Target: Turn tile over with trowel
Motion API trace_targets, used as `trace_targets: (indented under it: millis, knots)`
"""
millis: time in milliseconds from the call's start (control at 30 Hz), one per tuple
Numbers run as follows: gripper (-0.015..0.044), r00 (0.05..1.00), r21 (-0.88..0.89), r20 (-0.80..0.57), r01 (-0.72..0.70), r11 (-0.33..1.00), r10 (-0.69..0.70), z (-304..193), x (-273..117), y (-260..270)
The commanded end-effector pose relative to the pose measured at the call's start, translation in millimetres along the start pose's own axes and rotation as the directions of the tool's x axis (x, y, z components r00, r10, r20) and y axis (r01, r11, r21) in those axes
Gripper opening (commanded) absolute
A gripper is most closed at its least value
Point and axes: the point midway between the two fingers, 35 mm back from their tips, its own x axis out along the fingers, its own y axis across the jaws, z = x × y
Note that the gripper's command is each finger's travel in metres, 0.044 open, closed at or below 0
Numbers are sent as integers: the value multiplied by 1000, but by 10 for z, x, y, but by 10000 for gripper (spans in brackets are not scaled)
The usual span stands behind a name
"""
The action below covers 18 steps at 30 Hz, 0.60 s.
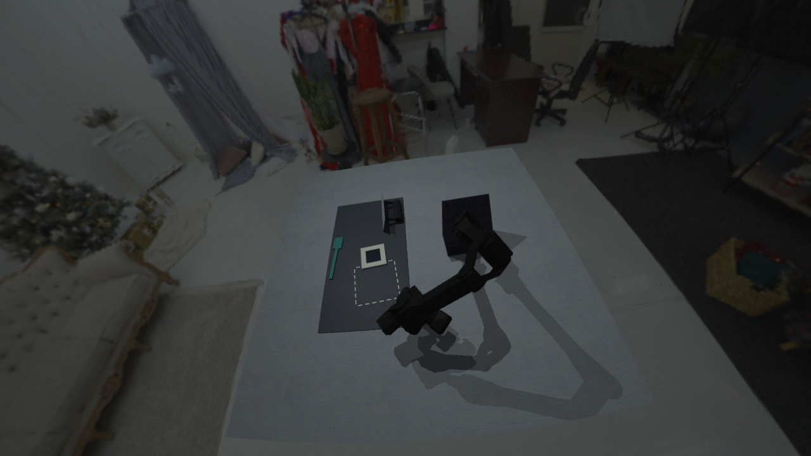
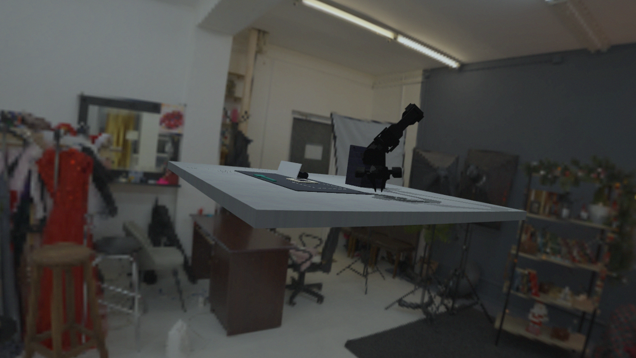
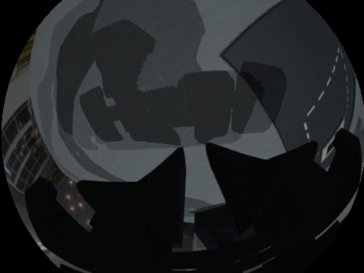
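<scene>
A green trowel lies flat along the left side of the dark mat. The tile lies flat on the mat with a dark square inside a cream border on its upper face; part of it shows in the wrist view. It is at the far edge of the dashed outline, mostly outside it. My gripper points down just off the mat's near right corner, low over the table. Its fingers stand a little apart with nothing between them. The top view hides the fingertips.
A small black stand with an upright pale panel is at the mat's far right corner. The arm's dark base block stands right of the mat. The arm's shadow falls across the table and the mat's corner.
</scene>
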Motion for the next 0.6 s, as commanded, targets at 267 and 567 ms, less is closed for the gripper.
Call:
trace_targets:
  millis: [267,567]
  knots:
    - [100,997,380,23,54,923,-68,-90,-120,-852]
    - [100,993,641,44,53,766,-106,-296,-259,-1463]
